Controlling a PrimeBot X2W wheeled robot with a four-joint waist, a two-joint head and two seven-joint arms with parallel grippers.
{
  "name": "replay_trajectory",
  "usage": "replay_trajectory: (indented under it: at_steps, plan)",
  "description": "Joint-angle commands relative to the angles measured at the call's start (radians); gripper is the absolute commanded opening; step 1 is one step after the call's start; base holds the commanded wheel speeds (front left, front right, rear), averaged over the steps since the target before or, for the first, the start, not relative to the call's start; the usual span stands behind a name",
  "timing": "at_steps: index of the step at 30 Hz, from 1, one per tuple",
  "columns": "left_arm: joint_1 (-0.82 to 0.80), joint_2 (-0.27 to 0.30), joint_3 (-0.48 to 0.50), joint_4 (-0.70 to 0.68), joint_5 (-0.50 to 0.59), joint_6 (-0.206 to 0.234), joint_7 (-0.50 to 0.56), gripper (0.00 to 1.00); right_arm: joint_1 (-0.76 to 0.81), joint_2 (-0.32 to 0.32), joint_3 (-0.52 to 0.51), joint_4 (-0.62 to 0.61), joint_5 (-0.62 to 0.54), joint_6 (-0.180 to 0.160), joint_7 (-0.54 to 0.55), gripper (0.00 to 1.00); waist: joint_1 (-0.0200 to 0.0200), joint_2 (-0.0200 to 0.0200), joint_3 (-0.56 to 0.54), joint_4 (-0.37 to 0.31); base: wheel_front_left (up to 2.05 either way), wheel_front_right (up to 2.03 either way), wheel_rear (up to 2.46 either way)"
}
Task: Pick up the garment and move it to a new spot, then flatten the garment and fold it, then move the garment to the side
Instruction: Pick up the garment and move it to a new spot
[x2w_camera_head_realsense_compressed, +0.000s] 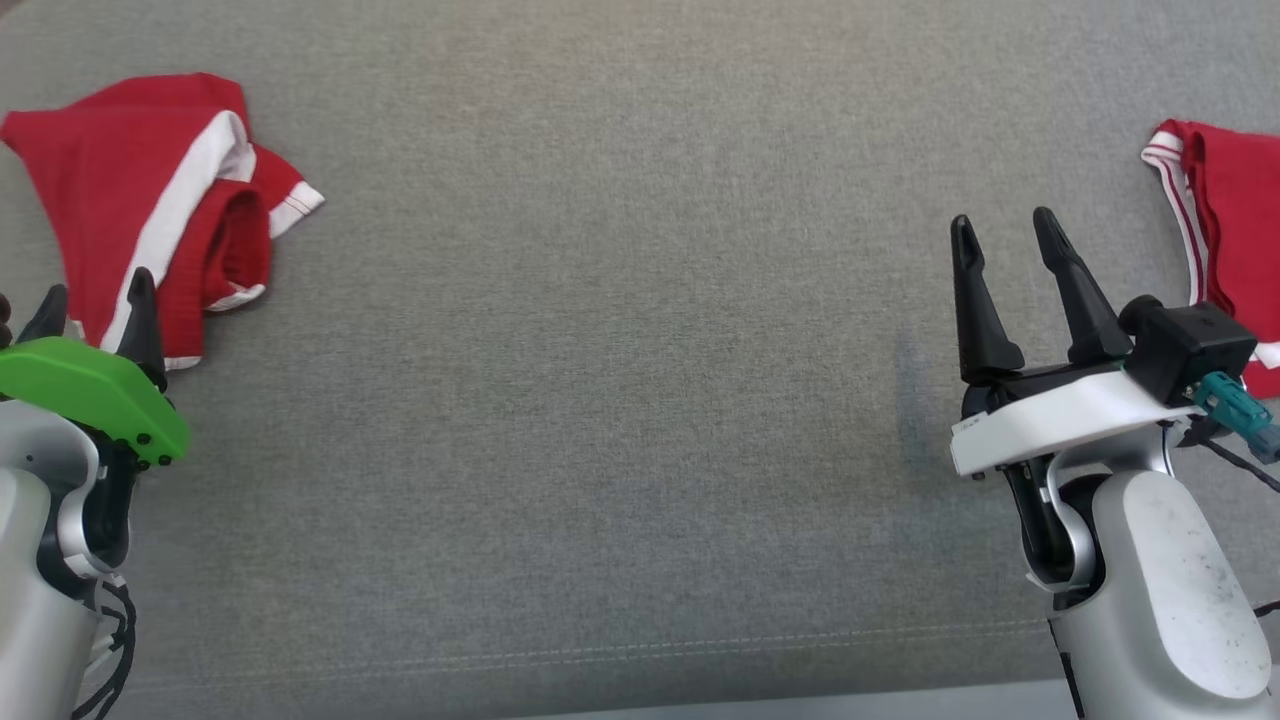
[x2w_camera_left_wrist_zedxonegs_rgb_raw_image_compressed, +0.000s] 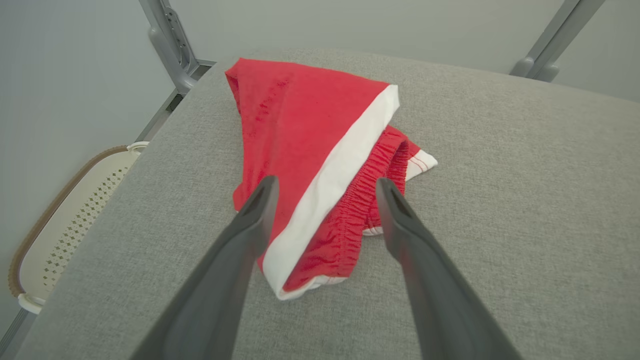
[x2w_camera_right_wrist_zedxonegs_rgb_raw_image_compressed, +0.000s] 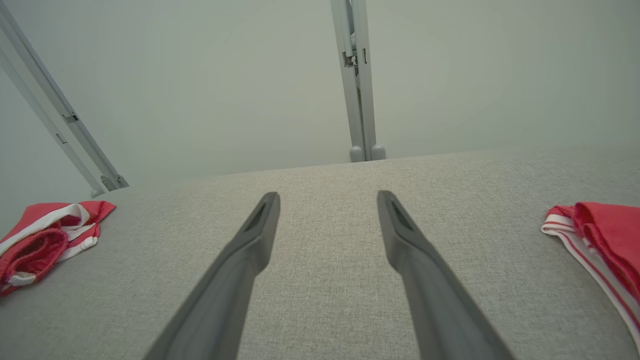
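Note:
A red garment (x2w_camera_head_realsense_compressed: 150, 200) with white trim lies crumpled at the far left of the grey cloth table (x2w_camera_head_realsense_compressed: 620, 400). My left gripper (x2w_camera_head_realsense_compressed: 95, 305) hovers open at its near edge, fingers apart, nothing between them. In the left wrist view the garment (x2w_camera_left_wrist_zedxonegs_rgb_raw_image_compressed: 310, 150) lies just beyond and between the open left gripper (x2w_camera_left_wrist_zedxonegs_rgb_raw_image_compressed: 322, 187). My right gripper (x2w_camera_head_realsense_compressed: 1005, 225) stands open over bare cloth at the right, empty. In the right wrist view the right gripper (x2w_camera_right_wrist_zedxonegs_rgb_raw_image_compressed: 327, 197) points across bare table, with the garment (x2w_camera_right_wrist_zedxonegs_rgb_raw_image_compressed: 45, 235) far left.
A second red piece with white stripes (x2w_camera_head_realsense_compressed: 1225, 230) lies at the table's right edge, also seen as the striped piece (x2w_camera_right_wrist_zedxonegs_rgb_raw_image_compressed: 600, 240) in the right wrist view. A pale perforated basket (x2w_camera_left_wrist_zedxonegs_rgb_raw_image_compressed: 65, 220) stands beside the table's left. Grey frame posts (x2w_camera_right_wrist_zedxonegs_rgb_raw_image_compressed: 357, 80) rise behind the table.

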Motion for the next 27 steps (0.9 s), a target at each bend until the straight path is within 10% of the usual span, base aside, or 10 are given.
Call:
replay_trajectory:
  at_steps: [1, 15, 19, 27]
  plan:
    - [-0.013, 0.011, 0.007, 0.01, -0.01, 0.002, 0.007, 1.0, -0.021, -0.003, 0.003, 0.005, 0.006, -0.001, -0.011, 1.0, -0.0001, 0.0, 0.111, -0.089, 0.0, 0.0, 0.0]
    - [0.047, 0.043, 0.039, 0.024, -0.011, 0.081, -0.002, 0.99, -0.072, -0.003, 0.013, 0.041, 0.006, 0.0, -0.044, 1.0, -0.0001, 0.0, 0.168, -0.094, 0.0, 0.0, 0.0]
    - [0.05, 0.033, 0.032, 0.004, -0.003, 0.073, -0.018, 0.0, -0.075, -0.002, 0.018, 0.052, 0.009, 0.0, -0.049, 1.0, -0.0001, 0.0, 0.162, -0.095, 0.0, 0.0, 0.0]
    - [0.078, -0.037, 0.047, -0.124, -0.048, 0.025, -0.11, 0.0, -0.042, 0.001, 0.015, 0.071, 0.017, 0.0, -0.059, 1.0, -0.0001, 0.0, 0.088, -0.1, 0.0, 0.0, 0.0]
